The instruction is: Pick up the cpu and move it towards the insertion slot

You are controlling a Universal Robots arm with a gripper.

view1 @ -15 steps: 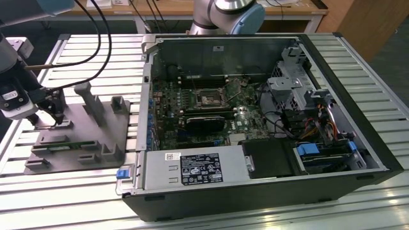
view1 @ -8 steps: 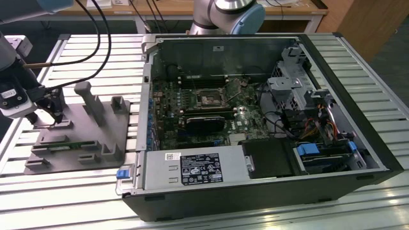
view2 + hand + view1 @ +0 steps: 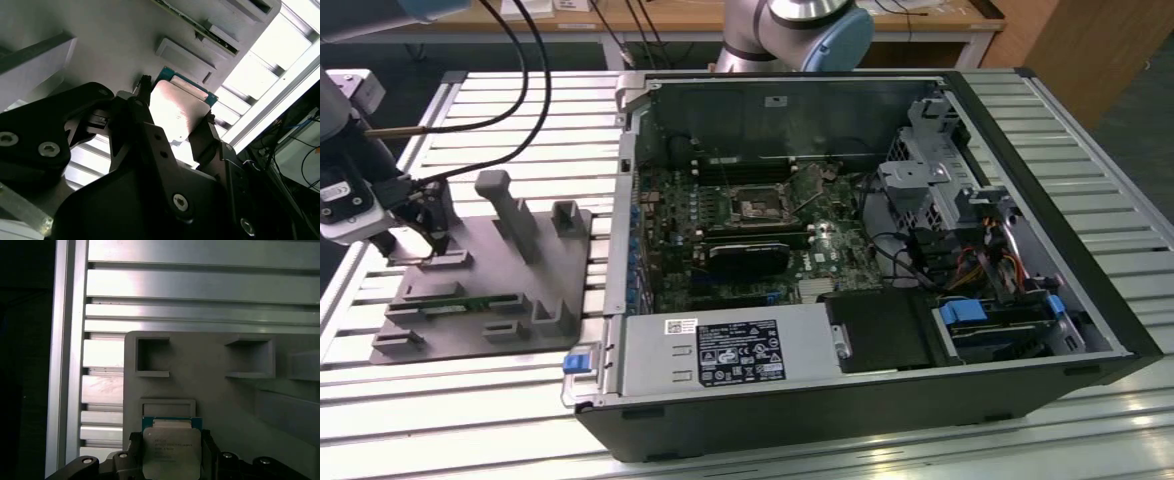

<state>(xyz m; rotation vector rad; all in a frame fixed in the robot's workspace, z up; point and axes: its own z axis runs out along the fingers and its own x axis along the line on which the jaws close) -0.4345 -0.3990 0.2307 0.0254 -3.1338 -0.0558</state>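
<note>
The gripper (image 3: 174, 117) pinches the cpu (image 3: 171, 450) by opposite edges at the grey fixture's (image 3: 454, 332) corner. The insertion slot (image 3: 758, 208) lies well apart, towards the exterior view's right.

gripper (image 3: 416, 240) over grey fixture (image 3: 507, 292) nr pc (image 3: 854, 405)

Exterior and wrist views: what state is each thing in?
cpu: gripped by the tool, at the fixture.
tool: shut on the cpu.
slot: empty, dark centre showing.
case: lying flat, side open.
memory stick: seated in the fixture.
</note>
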